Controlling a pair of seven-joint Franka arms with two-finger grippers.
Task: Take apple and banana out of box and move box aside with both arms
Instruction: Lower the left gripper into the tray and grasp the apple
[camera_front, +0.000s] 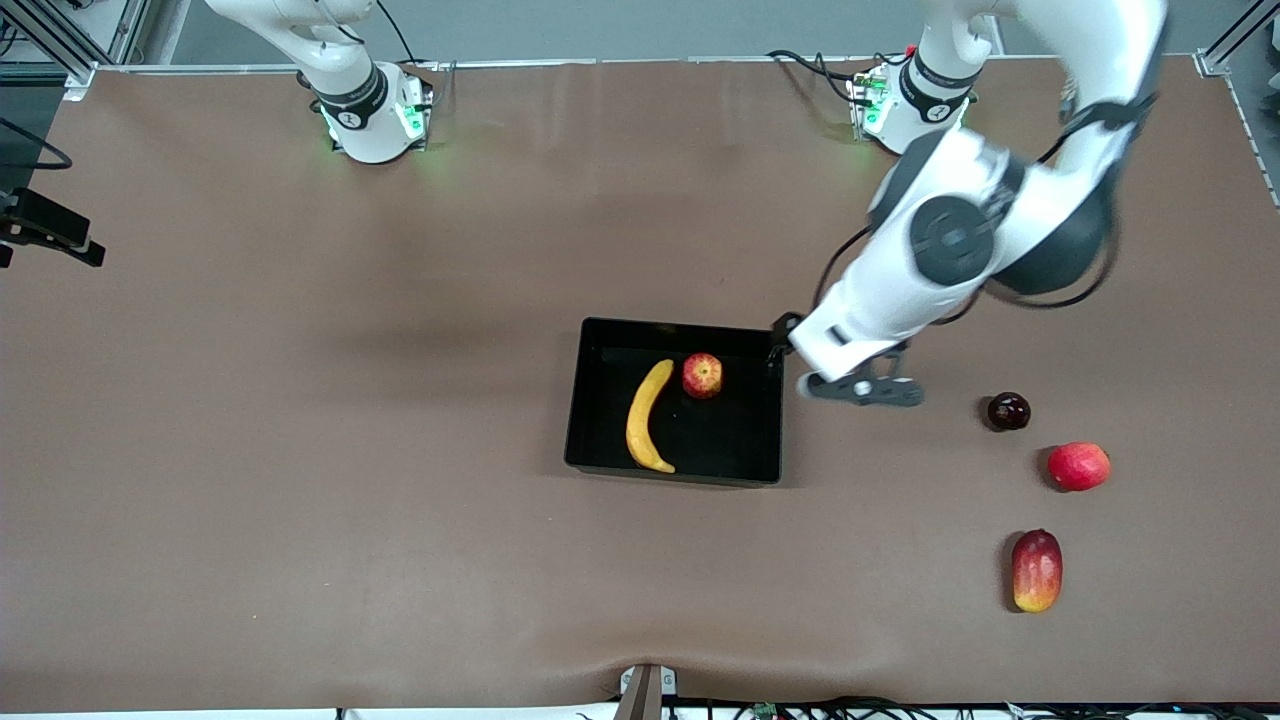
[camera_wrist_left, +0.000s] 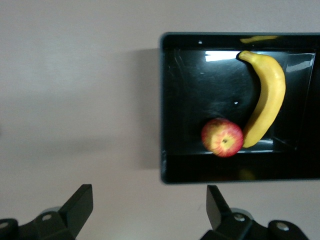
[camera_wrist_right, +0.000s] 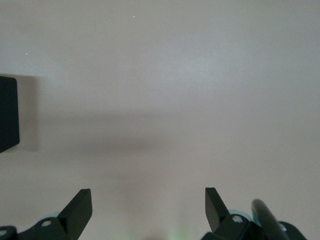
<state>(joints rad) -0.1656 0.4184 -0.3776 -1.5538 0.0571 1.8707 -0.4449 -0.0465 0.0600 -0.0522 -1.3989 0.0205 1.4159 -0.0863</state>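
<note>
The black box lies mid-table. The yellow banana and the small red apple lie inside it, side by side. In the left wrist view the box, banana and apple show ahead of my left gripper, which is open and empty. In the front view the left gripper hangs over the box's corner toward the left arm's end, mostly hidden under its wrist. My right gripper is open and empty over bare table, with a box corner at the view's edge.
Toward the left arm's end of the table lie a small dark red fruit, a larger plain red fruit and a red-and-yellow mango, the mango nearest the front camera. My right gripper hangs at the right arm's end.
</note>
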